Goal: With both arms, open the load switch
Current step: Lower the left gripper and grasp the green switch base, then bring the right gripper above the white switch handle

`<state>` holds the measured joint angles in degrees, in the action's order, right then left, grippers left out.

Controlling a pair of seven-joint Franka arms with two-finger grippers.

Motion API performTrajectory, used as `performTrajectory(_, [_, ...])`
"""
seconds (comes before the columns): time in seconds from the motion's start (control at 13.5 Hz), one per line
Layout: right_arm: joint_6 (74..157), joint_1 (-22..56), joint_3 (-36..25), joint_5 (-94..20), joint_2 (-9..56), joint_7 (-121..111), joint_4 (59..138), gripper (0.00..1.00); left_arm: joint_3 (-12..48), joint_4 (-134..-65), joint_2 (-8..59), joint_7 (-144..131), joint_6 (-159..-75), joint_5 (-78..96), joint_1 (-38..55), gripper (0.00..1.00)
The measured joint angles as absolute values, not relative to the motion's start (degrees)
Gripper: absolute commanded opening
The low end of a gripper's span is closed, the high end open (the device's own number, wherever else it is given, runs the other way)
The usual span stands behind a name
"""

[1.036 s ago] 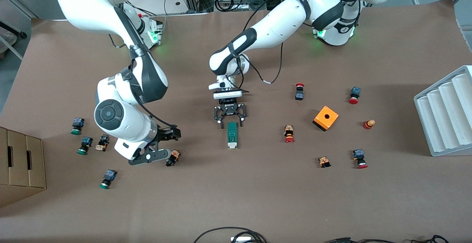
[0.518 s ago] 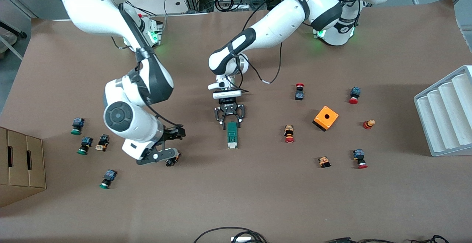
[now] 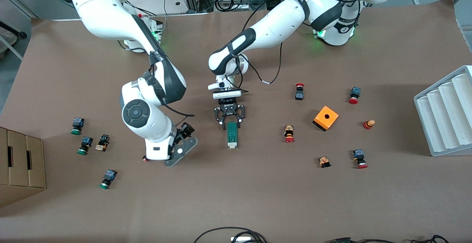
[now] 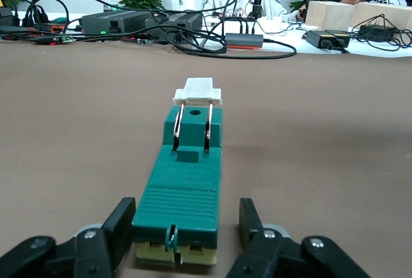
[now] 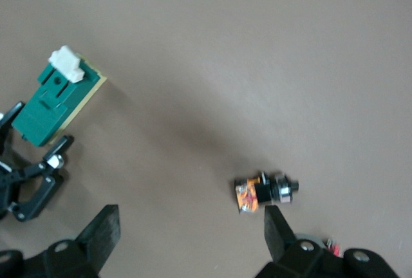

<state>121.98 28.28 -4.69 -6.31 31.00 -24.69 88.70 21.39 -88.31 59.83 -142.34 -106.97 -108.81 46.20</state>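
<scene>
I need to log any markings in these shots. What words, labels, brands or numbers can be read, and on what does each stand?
None can be read.
Left arm: dark lettering on its black band, too small to read.
Right arm: lettering on its black band, too small.
Load switch: no print shows.
Orange box: none.

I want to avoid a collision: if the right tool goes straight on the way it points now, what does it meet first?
Most likely the bare brown table. The open right tool points down at it, with a small push button lying just past the tip of one finger in its view; depth there is unclear.
</scene>
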Motion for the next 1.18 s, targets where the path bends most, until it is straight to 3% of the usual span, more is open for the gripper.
performTrajectory(0.52, [130.0, 32.7, -4.8, -6.3, 34.2, -32.7, 88.7, 1.00, 21.4, -88.3, 59.8, -142.7, -107.0, -108.8, 46.2, 0.73])
performTrajectory(1.18, [131.0, 37.8, -5.9, -6.3, 38.0, -37.6, 86.5, 1.00, 21.4, -88.3, 59.9, -142.8, -107.0, -108.8, 46.2, 0.73])
